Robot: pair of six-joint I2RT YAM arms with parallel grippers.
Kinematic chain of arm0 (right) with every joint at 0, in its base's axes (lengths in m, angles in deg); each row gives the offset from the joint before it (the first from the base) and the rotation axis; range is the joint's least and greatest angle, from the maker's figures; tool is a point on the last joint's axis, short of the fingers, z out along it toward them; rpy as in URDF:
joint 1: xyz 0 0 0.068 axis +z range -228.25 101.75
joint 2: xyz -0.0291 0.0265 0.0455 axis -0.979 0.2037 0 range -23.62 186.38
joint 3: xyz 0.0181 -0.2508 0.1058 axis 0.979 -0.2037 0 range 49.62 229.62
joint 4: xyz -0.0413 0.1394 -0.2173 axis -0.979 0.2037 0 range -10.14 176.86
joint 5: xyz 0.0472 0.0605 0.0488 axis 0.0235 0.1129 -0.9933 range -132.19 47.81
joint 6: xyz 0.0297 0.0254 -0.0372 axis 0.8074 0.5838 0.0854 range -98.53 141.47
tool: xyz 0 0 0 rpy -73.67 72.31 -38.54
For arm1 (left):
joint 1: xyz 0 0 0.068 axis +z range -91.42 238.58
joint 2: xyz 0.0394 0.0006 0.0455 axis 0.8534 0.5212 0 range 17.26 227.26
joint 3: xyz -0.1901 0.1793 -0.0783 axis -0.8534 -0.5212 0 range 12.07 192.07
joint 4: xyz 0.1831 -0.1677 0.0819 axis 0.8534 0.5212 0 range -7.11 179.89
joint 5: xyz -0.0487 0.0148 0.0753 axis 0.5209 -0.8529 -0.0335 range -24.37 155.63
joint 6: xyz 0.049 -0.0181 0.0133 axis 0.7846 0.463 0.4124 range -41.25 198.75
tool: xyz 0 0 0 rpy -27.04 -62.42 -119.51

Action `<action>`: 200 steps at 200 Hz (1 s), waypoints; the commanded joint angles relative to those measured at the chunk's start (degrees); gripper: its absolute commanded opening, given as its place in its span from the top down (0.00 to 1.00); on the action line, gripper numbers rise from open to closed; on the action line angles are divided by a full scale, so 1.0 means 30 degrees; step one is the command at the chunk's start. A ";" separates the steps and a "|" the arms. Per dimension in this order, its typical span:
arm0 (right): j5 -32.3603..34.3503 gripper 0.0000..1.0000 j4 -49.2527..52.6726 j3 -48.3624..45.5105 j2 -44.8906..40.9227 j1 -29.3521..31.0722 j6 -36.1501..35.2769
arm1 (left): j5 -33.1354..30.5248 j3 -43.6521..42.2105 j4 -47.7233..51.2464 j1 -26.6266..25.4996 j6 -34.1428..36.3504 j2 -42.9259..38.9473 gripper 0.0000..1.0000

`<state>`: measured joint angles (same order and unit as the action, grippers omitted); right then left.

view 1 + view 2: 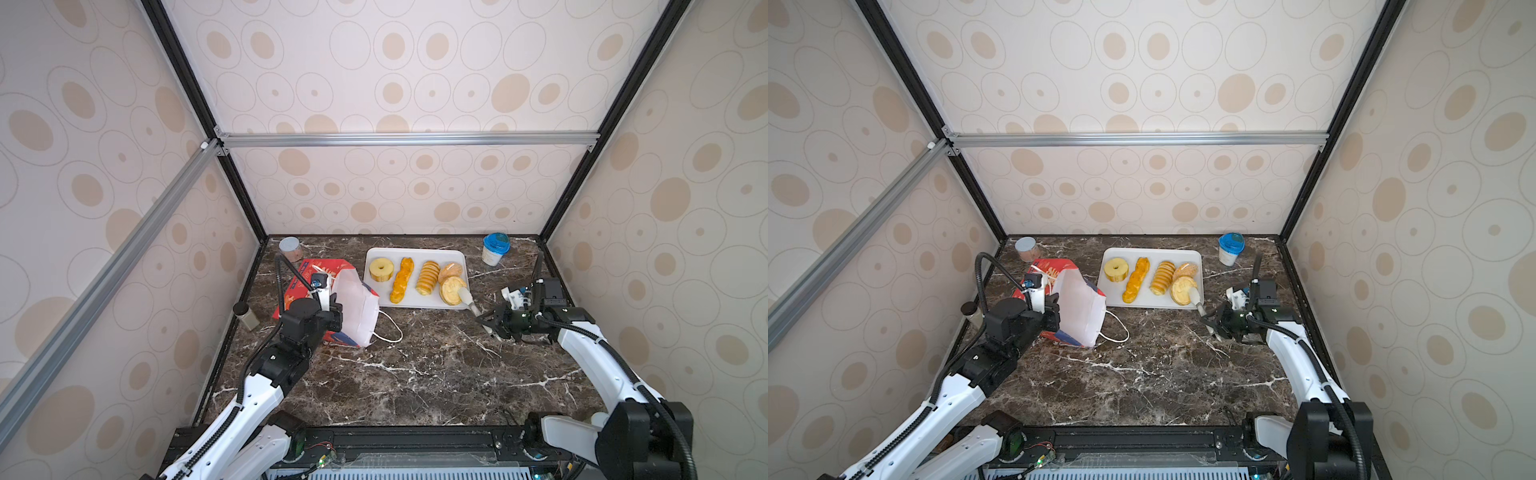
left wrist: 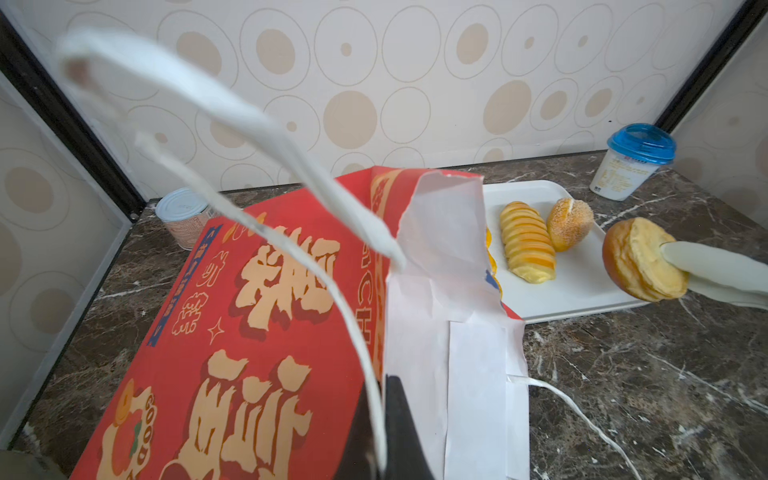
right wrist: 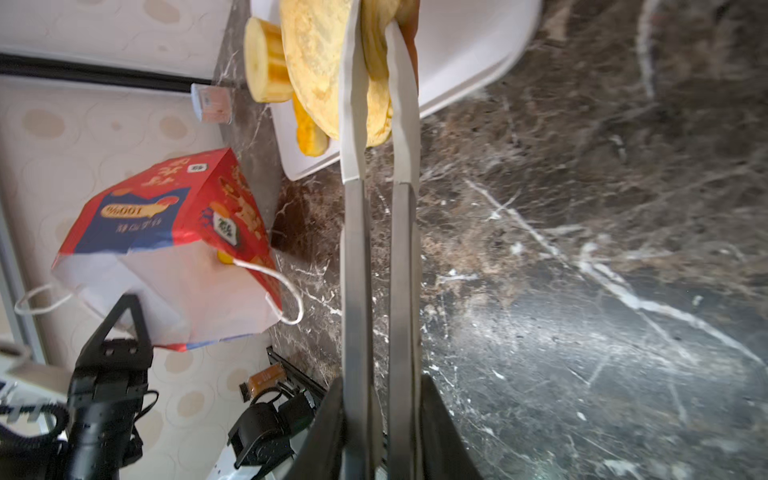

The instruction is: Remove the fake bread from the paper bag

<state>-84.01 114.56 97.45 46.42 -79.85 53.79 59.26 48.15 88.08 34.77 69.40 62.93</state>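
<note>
In both top views the red paper bag (image 1: pixel 328 270) (image 1: pixel 1079 307) lies tilted at about 9 o'clock on the dark marble surface (image 1: pixel 415 374), with its open mouth and white lining turned toward 3 to 4 o'clock. The left gripper (image 1: pixel 334 308) (image 2: pixel 382 399) is pressed together on the rim of the bag, and in the left wrist view a white cord handle (image 2: pixel 249 124) passes between its dark fingers. A second cord handle (image 1: pixel 390 330) lies on the surface beside the mouth. The front of the bag carries large cream Chinese characters which I cannot read with certainty, the word "GOOD" near a round picture, and the letters "CH" along one edge. In the right wrist view a blue band on the bag (image 3: pixel 166 232) shows "100%", seen upside down. The white tray (image 1: pixel 374 254) stands at 12 o'clock and carries a ring bread (image 1: pixel 381 269), a twisted stick (image 1: pixel 402 279), a ridged loaf (image 1: pixel 428 277) and a sesame bun (image 1: pixel 451 271). The right gripper (image 1: pixel 494 322) (image 3: pixel 380 399), at 3 o'clock, is closed on metal tongs (image 1: pixel 471 305) (image 3: pixel 355 249), and their white tips pinch a round bun (image 1: pixel 452 290) (image 2: pixel 636 262) at the near right corner of the tray. I cannot tell whether this bun touches the tray. A cup (image 1: pixel 494 249) with a blue lid stands at 1 o'clock and its label is too small to read. A can (image 1: pixel 290 248) stands at 11 o'clock.
</note>
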 commanded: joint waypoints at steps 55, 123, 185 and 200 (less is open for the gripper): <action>-0.1983 1.00 -0.2629 0.1391 0.4351 -0.0198 -0.0876 | 0.3978 -0.1212 0.0047 0.0116 0.2506 -0.2373 1.00; -0.0420 0.53 -0.1478 0.1761 0.2809 -0.0201 -0.1451 | 0.9557 -0.0783 0.1734 0.0123 0.4540 -0.2259 1.00; 0.0989 0.52 0.0155 0.1400 -0.0528 -0.0172 -0.1764 | 0.9829 -0.0299 0.2893 0.0090 0.4831 -0.2495 1.00; 0.0897 0.52 0.0520 0.1465 -0.1108 -0.0156 -0.1887 | 1.0184 0.0042 0.3451 0.0094 0.5301 -0.2624 1.00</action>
<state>-81.91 113.35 101.04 45.87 -80.47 49.96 87.30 44.45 95.89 34.81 81.75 56.29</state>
